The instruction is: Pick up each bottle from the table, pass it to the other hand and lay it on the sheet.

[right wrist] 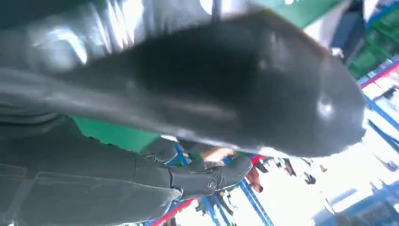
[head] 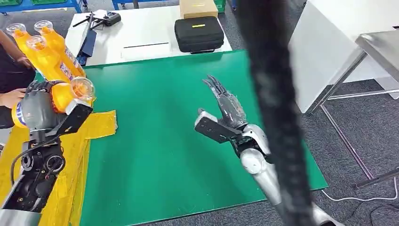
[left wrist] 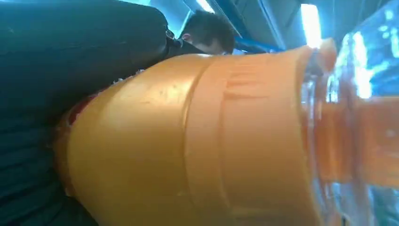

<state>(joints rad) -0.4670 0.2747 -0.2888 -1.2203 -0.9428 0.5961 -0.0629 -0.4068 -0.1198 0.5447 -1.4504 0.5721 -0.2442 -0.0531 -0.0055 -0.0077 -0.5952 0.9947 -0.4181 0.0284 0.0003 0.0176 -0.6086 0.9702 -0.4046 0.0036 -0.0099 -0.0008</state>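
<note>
in the head view the left hand (head: 37, 106) is raised at the green tabletop's (head: 160, 141) left edge, over the yellow sheet (head: 101, 125), fingers wrapped round an orange bottle (head: 70, 94). the bottle lies near level, its clear cap end pointing toward the table's middle. three more bottles (head: 44, 47) stand at the far left corner. the right hand (head: 226, 106) hovers mid-table, fingers apart and stretched toward the far edge, holding nothing. the left wrist view has the held bottle (left wrist: 197, 141) close up. the right wrist view shows the thumb and dark fingers (right wrist: 207, 179), blurred.
</note>
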